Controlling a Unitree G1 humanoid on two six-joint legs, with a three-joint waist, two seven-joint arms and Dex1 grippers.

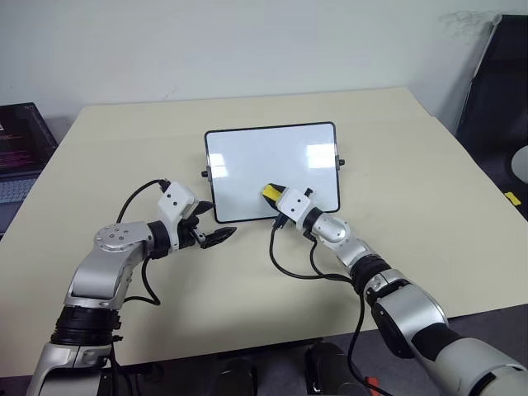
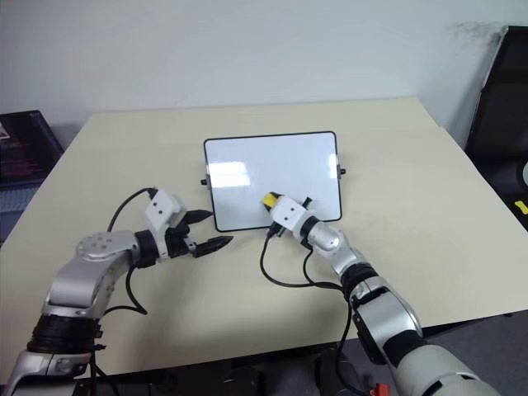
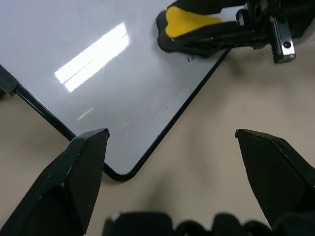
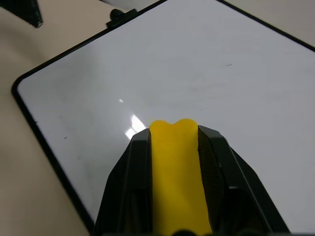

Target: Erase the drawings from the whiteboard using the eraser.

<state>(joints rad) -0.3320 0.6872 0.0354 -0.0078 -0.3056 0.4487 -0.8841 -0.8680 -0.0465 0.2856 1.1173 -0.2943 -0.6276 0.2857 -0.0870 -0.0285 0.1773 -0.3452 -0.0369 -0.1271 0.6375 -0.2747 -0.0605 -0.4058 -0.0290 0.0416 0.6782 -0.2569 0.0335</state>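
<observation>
The whiteboard (image 1: 272,161) stands tilted in the middle of the table, white and glossy in a thin black frame. My right gripper (image 1: 275,196) is shut on the yellow eraser (image 1: 269,193), which rests on the board close to its near edge. In the right wrist view the eraser (image 4: 177,172) sits between the two black fingers. One drawing, a tiny black mark (image 3: 189,59), shows on the board beside the eraser. My left gripper (image 1: 216,226) stands open over the table, just off the board's near left corner (image 3: 120,174), holding nothing.
A laptop (image 1: 21,148) sits past the table's left edge. A black chair (image 1: 495,74) stands at the far right. Black cables (image 1: 289,268) loop on the table near my right wrist. Bare tabletop (image 1: 412,165) surrounds the board.
</observation>
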